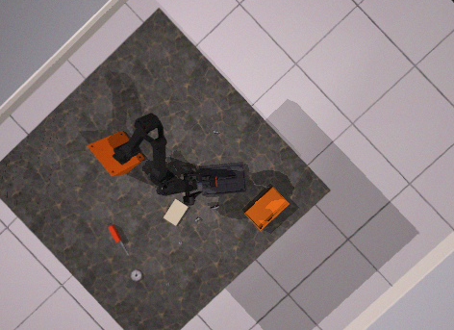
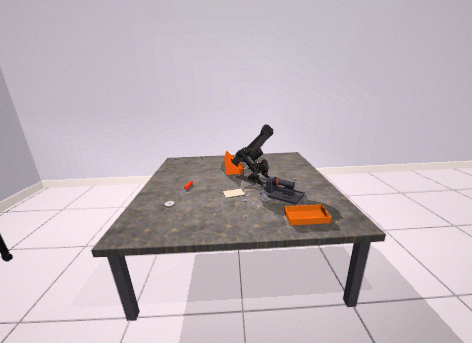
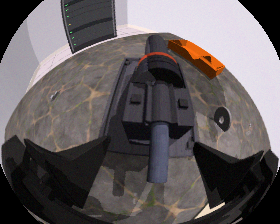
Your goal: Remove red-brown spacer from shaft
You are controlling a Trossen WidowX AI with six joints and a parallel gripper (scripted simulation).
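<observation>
The dark fixture (image 1: 236,186) (image 2: 296,196) carries the big housing block (image 3: 183,117). The blue-grey shaft (image 3: 158,157) sticks out of the block toward me. Beyond the block, the thin red-brown spacer (image 1: 216,181) (image 2: 277,181) (image 3: 158,55) sits around the shaft line between dark round parts. The other spacers cannot be told apart. My gripper (image 1: 197,184) (image 3: 153,144) is open and empty, its fingers on either side of the shaft's free end and not touching it.
An orange tray (image 1: 262,211) (image 2: 307,220) (image 3: 198,60) stands past the fixture. A dark ring (image 3: 222,119) lies beside the fixture. A cream block (image 1: 175,213) (image 2: 233,193), a red screwdriver (image 1: 114,233) (image 2: 188,185) and a pale washer (image 1: 138,275) (image 2: 169,204) lie on the table.
</observation>
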